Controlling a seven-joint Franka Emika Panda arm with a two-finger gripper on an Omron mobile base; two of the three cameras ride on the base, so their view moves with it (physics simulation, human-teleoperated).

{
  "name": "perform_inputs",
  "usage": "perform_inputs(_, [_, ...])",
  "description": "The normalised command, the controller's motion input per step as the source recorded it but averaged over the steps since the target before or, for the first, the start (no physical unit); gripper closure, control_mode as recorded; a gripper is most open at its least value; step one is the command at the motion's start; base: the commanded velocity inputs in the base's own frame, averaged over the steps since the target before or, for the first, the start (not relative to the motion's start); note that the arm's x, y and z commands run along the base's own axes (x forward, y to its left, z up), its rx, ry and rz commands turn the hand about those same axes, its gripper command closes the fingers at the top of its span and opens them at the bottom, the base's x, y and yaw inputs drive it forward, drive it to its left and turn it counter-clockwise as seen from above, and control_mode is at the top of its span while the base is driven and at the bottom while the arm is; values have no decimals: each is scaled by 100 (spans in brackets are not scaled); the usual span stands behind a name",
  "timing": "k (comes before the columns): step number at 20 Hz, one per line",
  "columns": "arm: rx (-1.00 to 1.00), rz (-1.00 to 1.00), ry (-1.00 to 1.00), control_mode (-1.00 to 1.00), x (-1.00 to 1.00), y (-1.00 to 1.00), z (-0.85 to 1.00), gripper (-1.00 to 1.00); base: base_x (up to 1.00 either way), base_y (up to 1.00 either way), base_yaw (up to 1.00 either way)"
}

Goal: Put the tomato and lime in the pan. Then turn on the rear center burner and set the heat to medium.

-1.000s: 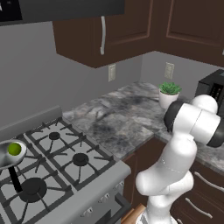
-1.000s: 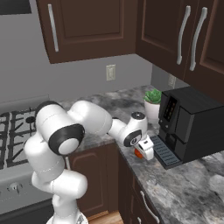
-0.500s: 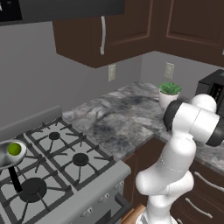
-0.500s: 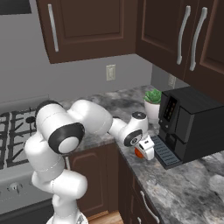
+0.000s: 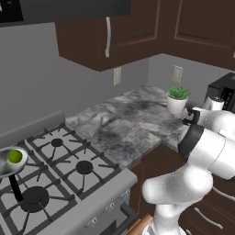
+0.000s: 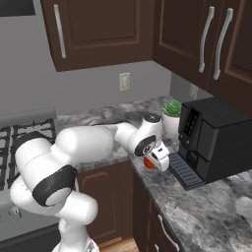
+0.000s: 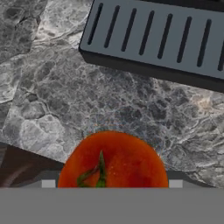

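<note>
The tomato (image 7: 113,159) is red-orange with a green stem and is held above the marbled counter in front of the coffee machine. My gripper (image 6: 151,161) reaches down over the tomato (image 6: 148,162), and its pads press both sides, so it is shut on it. Far to the left, the lime (image 5: 15,156) rests inside the silver pan (image 5: 7,170). The pan sits on the stove grate behind the large black burner disc (image 5: 34,196), with its black handle pointing forward. The rear center burner is hidden under the pan.
The black coffee machine (image 6: 216,142) stands right beside the gripper, and its slotted drip tray (image 7: 157,43) is just beyond the tomato. A potted plant (image 6: 172,115) sits behind, in the corner. Marbled counter (image 5: 124,124) stretches between the stove and the gripper.
</note>
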Motion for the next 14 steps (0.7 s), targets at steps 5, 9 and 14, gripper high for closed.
perform_inputs(5, [3,16,-1,-100,-6,96,35,100,0,0,0])
perform_inputs(9, [1,17,-11,-100,-1,100,3,100,0,0,0])
perform_inputs(14, [1,20,-18,-100,-5,99,1,100,0,0,0])
